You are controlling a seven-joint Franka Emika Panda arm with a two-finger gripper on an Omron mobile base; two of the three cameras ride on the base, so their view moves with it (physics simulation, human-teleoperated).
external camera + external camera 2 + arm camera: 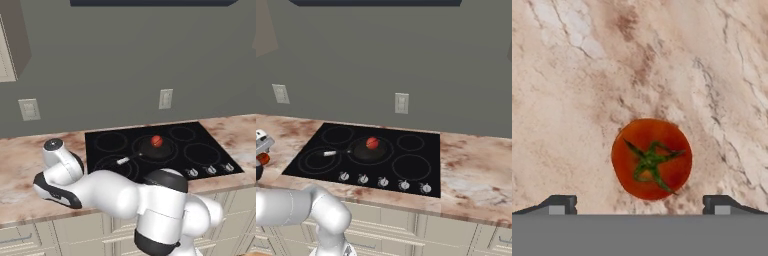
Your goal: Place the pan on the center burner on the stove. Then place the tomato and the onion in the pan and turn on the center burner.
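The tomato (pixel 651 158) is an orange-red ball with a green, star-shaped stem patch on top. It lies on the marble countertop (pixel 572 100) left of the stove (pixel 421 145), seen from straight above in the hand view, and shows in the right base view as a small red spot at the far left edge. The gripper (pixel 640 205) hangs over it with its jaws spread wide, one dark fingertip (pixel 559 204) on each side of the tomato, holding nothing.

The pan (pixel 156 149), small, round, black and shallow, sits on the center burner of the stove. Its thin dark handle runs toward the near left and ends in a pale silver tip. The onion (pixel 156 141), a pinkish-red ball with a pale sheen, rests inside the pan.

The stove is a flat black glass cooktop with grey ring burners and a row of small silver knobs (pixel 383 182) along its near edge. The countertop is beige marble with brown veins, over cream cabinet fronts (pixel 446 232). Behind it rises a grey wall (pixel 381 55) with pale outlets (pixel 401 103).
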